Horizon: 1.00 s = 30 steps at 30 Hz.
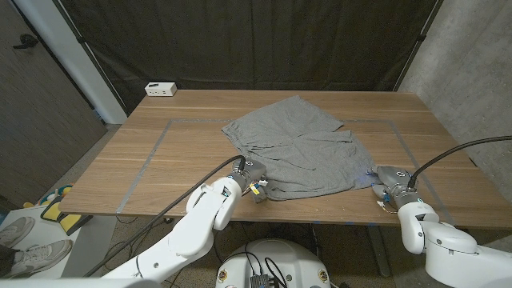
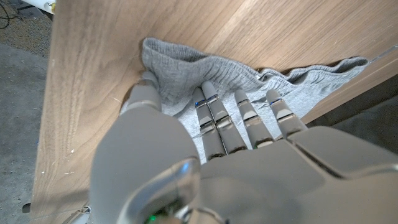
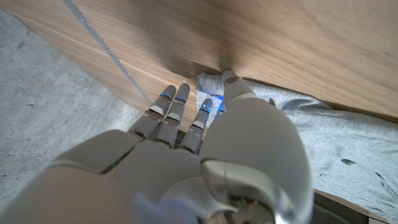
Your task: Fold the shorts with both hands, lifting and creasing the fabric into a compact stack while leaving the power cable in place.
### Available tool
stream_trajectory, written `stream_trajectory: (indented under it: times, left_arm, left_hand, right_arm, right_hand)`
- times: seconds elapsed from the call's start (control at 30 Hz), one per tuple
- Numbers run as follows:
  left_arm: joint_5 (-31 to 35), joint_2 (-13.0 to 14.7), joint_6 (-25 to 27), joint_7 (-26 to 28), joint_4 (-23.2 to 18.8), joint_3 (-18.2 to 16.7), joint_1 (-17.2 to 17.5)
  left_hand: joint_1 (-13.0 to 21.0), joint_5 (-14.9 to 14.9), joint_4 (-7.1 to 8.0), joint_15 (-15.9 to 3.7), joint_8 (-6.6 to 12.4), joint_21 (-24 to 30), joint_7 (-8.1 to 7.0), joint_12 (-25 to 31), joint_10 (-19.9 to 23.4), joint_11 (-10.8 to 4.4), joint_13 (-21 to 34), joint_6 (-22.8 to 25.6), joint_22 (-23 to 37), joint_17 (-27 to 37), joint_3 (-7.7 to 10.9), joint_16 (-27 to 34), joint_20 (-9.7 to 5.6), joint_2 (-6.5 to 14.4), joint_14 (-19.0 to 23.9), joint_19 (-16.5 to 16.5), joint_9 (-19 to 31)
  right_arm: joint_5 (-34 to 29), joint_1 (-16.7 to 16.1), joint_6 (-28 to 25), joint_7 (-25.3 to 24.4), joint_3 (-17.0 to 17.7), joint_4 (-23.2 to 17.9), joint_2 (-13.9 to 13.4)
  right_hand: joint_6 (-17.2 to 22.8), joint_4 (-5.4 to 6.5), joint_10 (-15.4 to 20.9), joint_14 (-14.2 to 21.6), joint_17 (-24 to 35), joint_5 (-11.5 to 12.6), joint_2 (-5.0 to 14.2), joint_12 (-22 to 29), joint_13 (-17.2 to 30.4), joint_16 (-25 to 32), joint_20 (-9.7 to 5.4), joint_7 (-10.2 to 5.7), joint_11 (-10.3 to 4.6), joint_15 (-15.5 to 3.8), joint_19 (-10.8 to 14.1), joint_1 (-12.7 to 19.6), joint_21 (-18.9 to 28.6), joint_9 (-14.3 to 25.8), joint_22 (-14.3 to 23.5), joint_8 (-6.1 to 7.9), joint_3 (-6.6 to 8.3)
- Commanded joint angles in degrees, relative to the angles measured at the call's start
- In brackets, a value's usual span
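shorts (image 1: 300, 148) lie spread, unfolded; left hand (image 1: 250, 182) is closing on one near corner, right hand (image 1: 390, 186) is at the other, part open; folding remains.

Black curtain (image 1: 240, 40) behind wooden table (image 1: 192, 108); concrete wall (image 1: 472, 56) at right; grey floor (image 2: 18, 93) below.

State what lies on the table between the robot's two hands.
In the head view, the near edge of the grey shorts spans the stretch from the left hand to the right hand, each at a near corner.
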Motion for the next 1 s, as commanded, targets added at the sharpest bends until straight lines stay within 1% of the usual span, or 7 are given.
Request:
stream_trajectory:
  times: [0.03, 0.1, 0.13, 0.2, 0.23, 0.57, 1.0]
  left_arm:
    - [3.16, -1.36, 0.34, 4.44, 2.92, -0.34, 1.05]
    - [3.17, -1.25, 0.39, 6.71, 3.33, -0.49, 1.4]
    - [3.56, -1.22, 0.4, 6.94, 3.45, -0.44, 1.38]
    - [3.69, -1.4, 0.81, 8.84, 3.85, -0.58, 1.75]
    - [3.71, -1.31, 0.73, 9.25, 3.92, -0.62, 1.76]
    - [2.16, -0.2, -0.32, 10.2, 3.61, -1.5, 1.5]
    - [-1.26, 3.84, -2.92, 9.57, 0.48, -4.19, 1.56]
  left_hand:
    - [2.67, -2.53, -0.64, -6.24, 1.36, 1.88, 0.24, 1.16, 5.45, 0.11, 0.36, 5.85, 0.88, -0.11, 2.12, 1.02, -0.58, 3.35, 3.73, 1.82, -0.06]
    - [3.28, -3.05, -0.87, -6.39, 1.61, 2.16, -0.15, 1.33, 6.42, -0.01, 0.43, 6.97, 1.0, -0.22, 2.49, 0.99, -0.67, 3.66, 4.13, 1.98, -0.09]
    - [4.54, -4.48, -1.0, -7.0, 2.55, 2.82, -0.42, 1.61, 8.47, 0.39, 0.64, 10.28, 1.25, -0.17, 3.42, 1.19, -0.78, 5.08, 5.27, 2.37, -0.07]
    - [6.23, -6.36, -1.38, -7.91, 3.68, 3.99, -1.34, 2.5, 12.19, 0.55, 1.16, 13.8, 1.43, -0.03, 4.33, 1.62, -1.28, 5.96, 7.14, 3.68, 0.04]
    - [7.45, -7.0, -1.52, -8.28, 4.37, 4.61, -0.73, 2.96, 14.01, 0.44, 1.57, 15.65, 1.55, 0.05, 5.16, 2.08, -1.57, 6.77, 8.86, 4.24, 0.12]
    - [8.47, -7.72, -1.51, -9.06, 5.31, 5.43, -1.07, 3.15, 14.09, -0.17, 2.53, 18.05, 1.76, 0.25, 5.52, 1.93, -2.15, 6.67, 9.92, 4.59, 0.23]
    - [8.57, -8.07, -0.88, -8.86, 5.27, 6.05, -2.62, 2.12, 7.42, -0.24, 4.53, 20.08, 2.12, 1.24, 3.97, 0.43, -3.46, 5.84, 6.76, 3.07, 0.13]
  right_arm:
    - [-2.64, 0.32, 4.0, -1.21, -0.49, 2.93, 1.83]
    - [-3.49, 0.32, 4.05, -1.42, -0.6, 3.05, 2.17]
    - [-3.39, -0.13, 4.56, -1.94, -0.11, 3.13, 2.22]
    - [-3.3, -0.32, 4.49, -1.83, 0.44, 3.03, 2.52]
    - [-2.62, -1.16, 5.41, -2.65, 1.45, 3.1, 2.52]
    - [-4.32, -2.1, 3.53, -3.11, 2.16, 2.14, 3.84]
    - [-4.08, -3.87, 0.36, -3.03, 4.33, -1.46, 3.56]
  right_hand:
    - [8.81, 0.06, 6.1, 4.18, 2.99, -0.55, 0.5, 2.42, 1.08, 3.37, -0.56, 0.56, 0.0, -10.62, 0.85, 1.45, 0.7, 0.12, 0.17, 2.11, -1.15]
    - [14.12, 0.4, 8.88, 5.11, 3.67, -0.73, 1.01, 3.68, 1.64, 3.65, -0.71, 1.85, 0.12, -10.68, 1.11, 1.57, 0.94, 0.1, 0.23, 3.4, -1.42]
    - [16.74, 0.6, 10.39, 5.8, 3.99, -0.83, 1.22, 4.4, 1.93, 3.85, -0.78, 1.99, 0.54, -10.57, 1.12, 1.53, 1.01, 0.07, 0.24, 4.02, -1.55]
    - [22.58, 0.75, 12.28, 6.9, 4.5, -1.04, 1.57, 5.38, 2.49, 3.86, -1.05, 4.13, 0.28, -10.65, 1.4, 1.83, 1.28, 0.24, 0.28, 5.6, -1.71]
    - [24.56, 0.85, 12.73, 7.47, 4.65, -1.12, 1.76, 5.63, 2.69, 3.87, -1.09, 4.99, 0.22, -10.57, 1.5, 1.92, 1.38, 0.3, 0.29, 6.16, -1.74]
    - [26.79, 1.07, 13.67, 8.01, 4.51, -1.07, 2.24, 6.07, 3.08, 3.1, -1.97, 6.01, 0.19, -10.6, 1.37, 2.2, 1.46, 0.36, 0.33, 6.55, -1.55]
    - [27.55, 0.94, 13.37, 7.89, 4.39, -0.95, 2.0, 5.94, 3.31, 2.39, -2.09, 5.95, 0.28, -10.57, 1.13, 2.63, 1.47, 0.41, 0.36, 6.5, -1.57]
